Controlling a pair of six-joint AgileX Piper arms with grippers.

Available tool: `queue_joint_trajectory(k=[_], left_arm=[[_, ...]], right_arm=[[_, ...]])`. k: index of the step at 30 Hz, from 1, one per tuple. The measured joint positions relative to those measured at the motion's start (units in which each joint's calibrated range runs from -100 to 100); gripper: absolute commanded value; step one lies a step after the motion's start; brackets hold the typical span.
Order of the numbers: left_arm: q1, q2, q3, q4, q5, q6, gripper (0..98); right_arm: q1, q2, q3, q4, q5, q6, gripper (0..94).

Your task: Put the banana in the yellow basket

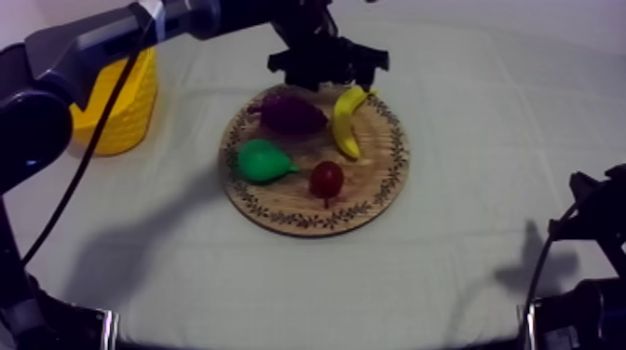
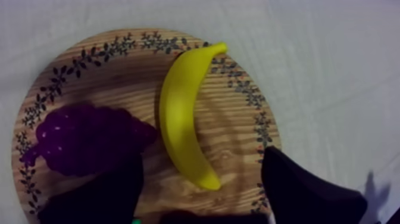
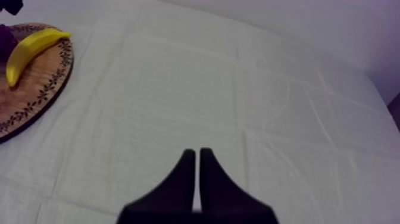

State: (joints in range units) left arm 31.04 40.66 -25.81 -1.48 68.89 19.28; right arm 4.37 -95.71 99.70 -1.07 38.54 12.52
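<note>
Grasp, carry, drop all pending. The yellow ribbed basket (image 1: 119, 100) sits 10 o'clock of the round wooden board with patterned rim (image 1: 373, 181), bare cloth between. Left gripper (image 1: 326, 65) over the board's 12 o'clock, jaws apart, empty. Curved yellow banana (image 1: 347, 121) lies at 1 o'clock, purple grape bunch (image 1: 291, 112) just beside. Right gripper (image 3: 196, 173) jaws together, parked.

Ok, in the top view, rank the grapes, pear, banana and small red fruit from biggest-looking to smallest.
1. bunch of grapes
2. pear and banana, too alike to rank: the banana is longer, the pear fuller
3. small red fruit
</note>
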Motion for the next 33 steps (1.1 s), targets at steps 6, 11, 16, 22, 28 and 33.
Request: queue_joint_trajectory(k=[6,11,16,22,28,33], left_arm=[[-0.12,3.77,-2.73,0.97,0.46,-0.59,83.7],[-0.22,6.72,-4.77,1.82,0.73,-0.72,82.0],[-0.24,9.20,-6.03,2.08,0.60,-0.56,80.0],[-0.39,12.00,-8.05,2.23,0.58,-0.32,76.9],[-0.49,14.83,-11.29,2.56,1.58,-0.22,72.0],[-0.57,16.76,-13.14,2.94,2.09,-0.09,67.0]], right_arm=[[0.00,0.00,0.00,0.00,0.00,0.00,0.6],[0.00,0.00,0.00,0.00,0.00,0.00,0.6],[0.00,0.00,0.00,0.00,0.00,0.00,0.6],[0.00,0.00,0.00,0.00,0.00,0.00,0.6],[0.00,0.00,0.00,0.00,0.00,0.00,0.6],[0.00,0.00,0.00,0.00,0.00,0.00,0.6]])
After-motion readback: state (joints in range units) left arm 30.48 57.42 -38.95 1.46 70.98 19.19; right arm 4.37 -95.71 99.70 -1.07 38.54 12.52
